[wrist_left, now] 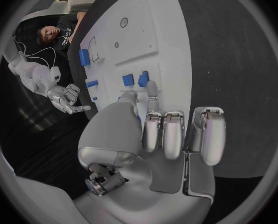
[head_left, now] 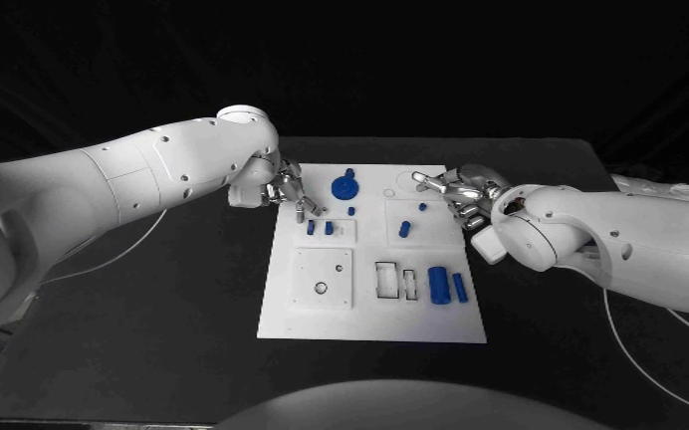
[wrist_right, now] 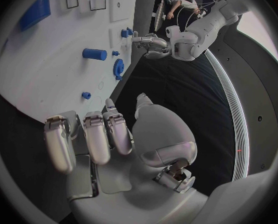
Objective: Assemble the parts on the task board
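Parts point(head_left: 329, 227) for the assembly lie scattered across the white task board point(head_left: 373, 321), which sits in the middle of the black desk point(head_left: 172, 330). Two small blue blocks stand side by side near the board's left edge, a blue gear point(head_left: 344, 188) rests toward the far edge, a short blue peg point(head_left: 405, 229) lies near the middle, and two longer blue pieces point(head_left: 439, 286) lie close to the near right, their long axes running from the near edge toward the far one.

Over the far-left part of the board, the left hand point(head_left: 288, 189) has its fingers point(wrist_left: 153, 90) reaching down to the pair of small blocks. In the left wrist view the fingertips sit right at those blocks, just beside them; whether they actually pinch one I cannot tell. The remaining fingers are curled loosely back against the palm.

At the far-right edge of the board hovers the right hand point(head_left: 457, 191), index finger and thumb extended, the other fingers curled, and holding nothing, apart from the parts.

The coming move seems to turn on the two blocks under the left fingertips: they lie directly ahead of and below those fingers, well nearer the left hand than the right. The gear lies between the two hands, nearer the left
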Tool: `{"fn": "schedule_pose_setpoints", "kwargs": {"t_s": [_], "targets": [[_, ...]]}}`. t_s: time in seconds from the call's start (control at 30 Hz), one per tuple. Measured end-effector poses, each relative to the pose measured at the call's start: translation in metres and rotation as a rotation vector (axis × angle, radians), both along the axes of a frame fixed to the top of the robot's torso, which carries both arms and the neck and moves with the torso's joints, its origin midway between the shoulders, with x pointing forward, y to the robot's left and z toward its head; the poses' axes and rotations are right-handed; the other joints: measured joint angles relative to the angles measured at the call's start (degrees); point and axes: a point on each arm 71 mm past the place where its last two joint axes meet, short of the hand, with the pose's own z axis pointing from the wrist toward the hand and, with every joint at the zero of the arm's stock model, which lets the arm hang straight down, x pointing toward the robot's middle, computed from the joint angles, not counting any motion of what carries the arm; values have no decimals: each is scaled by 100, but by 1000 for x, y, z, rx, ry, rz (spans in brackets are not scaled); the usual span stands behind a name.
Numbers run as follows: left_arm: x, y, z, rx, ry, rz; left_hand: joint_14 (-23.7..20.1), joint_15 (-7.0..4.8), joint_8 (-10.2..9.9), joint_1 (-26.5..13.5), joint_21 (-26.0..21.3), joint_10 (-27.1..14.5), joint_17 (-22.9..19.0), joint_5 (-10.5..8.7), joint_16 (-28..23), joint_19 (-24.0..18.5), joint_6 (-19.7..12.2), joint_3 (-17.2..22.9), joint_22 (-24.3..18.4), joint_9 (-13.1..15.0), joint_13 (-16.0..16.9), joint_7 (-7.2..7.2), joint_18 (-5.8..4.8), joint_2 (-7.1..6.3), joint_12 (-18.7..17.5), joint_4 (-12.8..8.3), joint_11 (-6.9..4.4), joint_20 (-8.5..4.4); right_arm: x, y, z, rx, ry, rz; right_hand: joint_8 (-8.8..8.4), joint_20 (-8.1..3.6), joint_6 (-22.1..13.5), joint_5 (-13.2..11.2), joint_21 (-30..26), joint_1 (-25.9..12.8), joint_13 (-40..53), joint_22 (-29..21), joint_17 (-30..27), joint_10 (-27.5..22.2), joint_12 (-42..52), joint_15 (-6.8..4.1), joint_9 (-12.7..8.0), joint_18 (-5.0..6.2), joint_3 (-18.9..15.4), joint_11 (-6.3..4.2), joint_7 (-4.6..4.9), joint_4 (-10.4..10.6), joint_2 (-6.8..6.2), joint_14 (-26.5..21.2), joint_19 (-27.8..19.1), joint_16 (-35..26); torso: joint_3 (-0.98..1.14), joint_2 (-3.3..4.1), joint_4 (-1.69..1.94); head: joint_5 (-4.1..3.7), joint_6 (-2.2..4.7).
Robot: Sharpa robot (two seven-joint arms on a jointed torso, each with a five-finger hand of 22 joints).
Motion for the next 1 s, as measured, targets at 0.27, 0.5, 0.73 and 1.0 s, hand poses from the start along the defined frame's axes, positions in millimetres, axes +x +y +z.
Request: {"fn": "schedule_pose_setpoints", "kwargs": {"t_s": [0.27,0.5,0.73,1.0], "targets": [[1,-3,-1,-5,21,-17,0,0,32,78,0,-6,0,0,0,0,-32,43,0,67,0,-32,0,0,0,-7,-6,0,0,0,0,0,0,0,0,0,0,0,0,0,0,-1,-1,0,0,0,0,0,0,0,0,0,0,0,0,0,0,-2,0,-2,-1],[3,-5,-2,-4,37,-26,0,0,90,274,0,-21,-1,0,0,0,-93,102,0,166,-1,-50,0,-13,0,-22,-20,0,0,1,0,0,0,1,0,0,0,0,0,0,0,-1,-1,0,0,0,-1,0,0,0,0,0,0,0,0,0,0,-2,0,-2,-3],[3,-8,-3,-2,51,-35,0,0,117,417,0,-21,-1,0,0,0,-133,152,0,217,-1,-50,0,-5,0,-9,-20,0,0,1,0,1,0,3,0,0,0,0,0,0,0,-1,-1,0,0,0,-1,0,0,0,0,0,0,0,0,0,0,-2,-2,14,-20],[3,-8,-4,2,61,-39,0,0,117,423,0,-21,-1,0,0,0,-133,152,0,226,-1,-50,0,0,0,-9,-20,0,0,2,0,1,1,4,0,0,0,0,0,0,0,-2,-1,0,0,0,-2,0,0,0,0,0,0,0,0,0,-2,-1,1,77,-48]]}}
